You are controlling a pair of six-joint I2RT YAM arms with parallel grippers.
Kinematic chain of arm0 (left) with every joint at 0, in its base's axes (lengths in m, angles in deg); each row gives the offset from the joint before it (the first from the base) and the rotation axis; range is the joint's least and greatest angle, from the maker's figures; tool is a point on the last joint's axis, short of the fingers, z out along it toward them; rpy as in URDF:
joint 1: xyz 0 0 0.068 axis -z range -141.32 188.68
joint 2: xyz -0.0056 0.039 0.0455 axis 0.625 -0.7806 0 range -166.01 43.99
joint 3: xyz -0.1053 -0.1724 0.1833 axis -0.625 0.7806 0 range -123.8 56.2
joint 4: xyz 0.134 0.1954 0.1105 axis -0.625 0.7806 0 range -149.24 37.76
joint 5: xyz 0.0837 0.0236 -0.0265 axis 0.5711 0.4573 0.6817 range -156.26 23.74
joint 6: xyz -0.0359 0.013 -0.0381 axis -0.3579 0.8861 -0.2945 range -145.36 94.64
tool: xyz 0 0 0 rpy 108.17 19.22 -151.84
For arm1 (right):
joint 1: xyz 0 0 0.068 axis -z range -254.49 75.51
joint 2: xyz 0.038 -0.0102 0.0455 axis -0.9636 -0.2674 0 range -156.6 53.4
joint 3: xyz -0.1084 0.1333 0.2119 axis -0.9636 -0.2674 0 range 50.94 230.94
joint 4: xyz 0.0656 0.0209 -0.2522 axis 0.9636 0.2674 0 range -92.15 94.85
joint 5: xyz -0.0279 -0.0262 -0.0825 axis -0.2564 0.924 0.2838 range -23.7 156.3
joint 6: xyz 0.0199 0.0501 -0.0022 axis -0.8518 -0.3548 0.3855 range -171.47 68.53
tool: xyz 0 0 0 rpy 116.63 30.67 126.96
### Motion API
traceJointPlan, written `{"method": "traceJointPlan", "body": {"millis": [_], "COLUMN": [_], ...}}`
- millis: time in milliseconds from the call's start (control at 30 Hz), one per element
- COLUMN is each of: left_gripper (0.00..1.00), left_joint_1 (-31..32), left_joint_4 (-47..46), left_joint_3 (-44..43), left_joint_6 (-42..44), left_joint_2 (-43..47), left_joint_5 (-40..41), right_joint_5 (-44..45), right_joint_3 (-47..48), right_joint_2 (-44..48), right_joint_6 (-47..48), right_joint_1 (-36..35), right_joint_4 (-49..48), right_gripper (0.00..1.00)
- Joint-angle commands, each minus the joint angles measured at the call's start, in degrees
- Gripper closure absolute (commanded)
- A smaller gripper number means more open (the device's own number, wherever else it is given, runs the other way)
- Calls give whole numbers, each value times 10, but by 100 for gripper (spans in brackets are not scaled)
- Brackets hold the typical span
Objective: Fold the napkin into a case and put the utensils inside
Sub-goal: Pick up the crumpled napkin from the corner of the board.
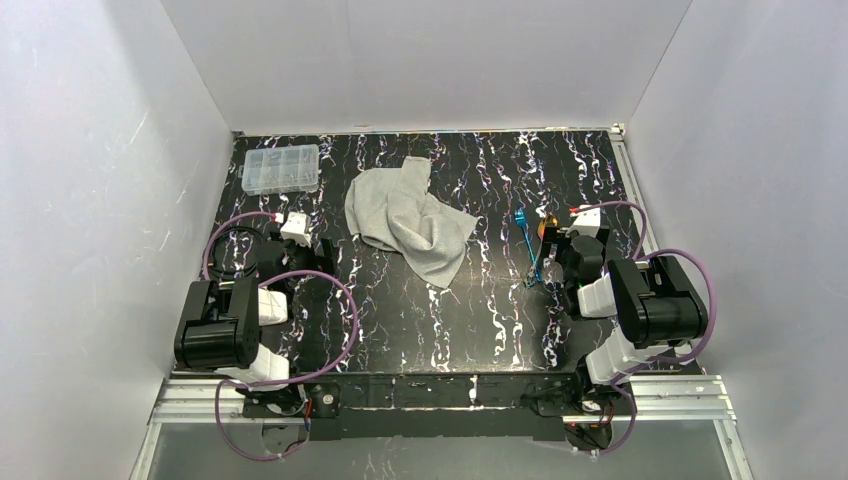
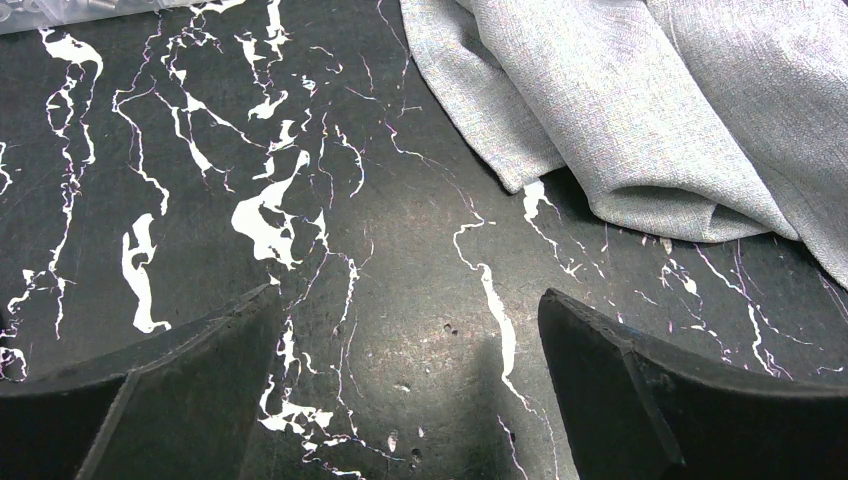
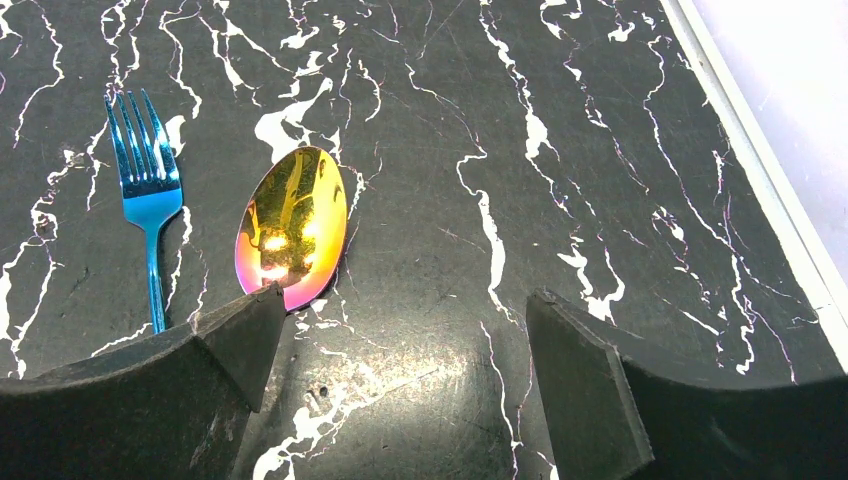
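Standing at the very beginning of the job, judging by the cloth. Lying rumpled in a loose heap ahead of and to the right of the left gripper (image 2: 408, 300): the napkin (image 2: 650, 110), its nearest fold just beyond the right finger's tip and touching neither finger. Spreading wide over bare table (image 2: 400, 230), those left fingers (image 2: 170, 390), and gripping nothing. Spreading just as wide and holding nothing either, the right gripper (image 3: 405, 295). Resting flat just ahead of its left finger (image 3: 150, 400): the utensils (image 1: 521, 228), with the gold-pink spoon (image 3: 292, 225) nearly touching that fingertip and the blue fork (image 3: 150, 190) just beside it, farther left, tines pointing away. Showing no deliberate fold anywhere, not even a first crease. Leaving everything to do, by this reading: flattening the napkin, folding it into a case, then picking up the fork and spoon and sliding them in.
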Motion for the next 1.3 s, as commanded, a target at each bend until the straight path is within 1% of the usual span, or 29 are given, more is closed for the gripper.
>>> {"method": "traceJointPlan", "body": {"millis": [0, 167, 233, 267, 300, 333, 367, 400, 433, 467, 500, 533, 567, 600, 633, 667, 700, 733, 767, 800, 833, 867, 900, 1000, 1067, 1133, 1200, 1267], "left_gripper": [2, 2, 2, 2, 2, 2, 2, 2, 2, 2, 2, 2, 2, 2, 2, 2, 2, 2, 2, 2, 2, 2, 2, 2, 2, 2, 2, 2], "left_joint_1": [-3, -3, -3, -3, -3, -3, -5, -10, -16, -19, -20, -21, -21, -22, -22, -22, -22, -22, -23, -23, -23, -23, -25, -25, -25, -26, -26, -26], "left_joint_4": [-7, -7, -7, -7, -7, 1, 34, 82, 153, 240, 320, 389, 457, 523, 599, 702, 743, 827, 883, 933, 978, 1012, 1042, 1091, 1105, 1110, 1110, 1110], "left_joint_3": [-9, -9, -9, -10, -10, -15, -26, -46, -80, -138, -186, -230, -273, -317, -362, -414, -462, -509, -558, -599, -641, -684, -708, -738, -737, -731, -723, -718], "left_joint_6": [2, 2, 2, 1, -2, -11, -14, -23, -32, -33, -26, -22, -5, 2, 20, 29, 33, 40, 50, 57, 60, 61, 66, 71, 77, 80, 83, 84], "left_joint_2": [12, 12, 11, 10, 14, 17, 27, 46, 62, 73, 80, 83, 85, 84, 79, 71, 59, 45, 29, 5, -11, -29, -44, -72, -80, -82, -77, -71], "left_joint_5": [6, 6, 6, 5, 8, 21, 40, 40, 29, 21, 14, 5, -6, -19, -38, -57, -66, -72, -81, -86, -89, -91, -101, -119, -125, -122, -112, -104], "right_joint_5": [-1, 1, 41, 68, 102, 116, 121, 80, 37, -9, -45, -94, -148, -220, -300, -361, -376, -324, -200, -99, -43, -15, 3, 88, 104, 108, 102, 88], "right_joint_3": [1, 2, 7, 28, 95, 152, 207, 260, 307, 333, 347, 358, 375, 387, 389, 379, 378, 402, 445, 482, 495, 493, 482, 459, 450, 433, 421, 414], "right_joint_2": [0, 0, 11, 33, 67, 76, 82, 85, 83, 81, 81, 78, 74, 66, 61, 63, 74, 94, 107, 111, 109, 112, 121, 127, 114, 99, 82, 69], "right_joint_6": [6, 4, -10, -20, -48, -75, -86, -84, -102, -141, -205, -289, -354, -399, -416, -426, -413, -354, -261, -179, -158, -151, -144, -122, -117, -115, -114, -113], "right_joint_1": [0, 0, 0, 0, 0, -1, 0, -1, -1, 1, 5, 15, 33, 49, 77, 78, 56, -3, -89, -173, -234, -277, -322, -443, -504, -546, -564, -566], "right_joint_4": [-16, -16, -12, 81, 192, 299, 377, 464, 528, 552, 552, 557, 576, 588, 568, 507, 498, 573, 664, 716, 747, 759, 755, 761, 775, 771, 763, 748], "right_gripper": [1, 1, 1, 1, 1, 1, 1, 1, 1, 1, 1, 1, 1, 1, 1, 1, 1, 1, 1, 1, 1, 1, 1, 2, 3, 6, 9, 11]}}
